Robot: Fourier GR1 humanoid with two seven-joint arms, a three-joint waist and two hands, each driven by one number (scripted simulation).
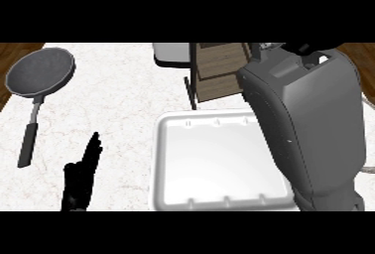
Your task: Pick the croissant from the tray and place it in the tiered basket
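At about ten o'clock a dark frying pan (40,72) lies on the pale marble counter (124,124), its handle running down toward eight o'clock. Lower, near seven o'clock, the left hand (79,181) rests at the view's lower edge, black fingers straight and pointing up, holding nothing. Right of centre, toward five o'clock, sits the white tray (212,163); the part of its floor that shows is bare. At about twelve o'clock stand the brown wooden shelves of the tiered basket (219,69), with a white object (172,53) just to their left. The right forearm (307,124) fills the side from four to one o'clock, covering the tray's right rim. The right hand (304,48) is a dark shape at the top; I cannot tell how its fingers are set. The croissant is not visible anywhere. No writing or label can be read.
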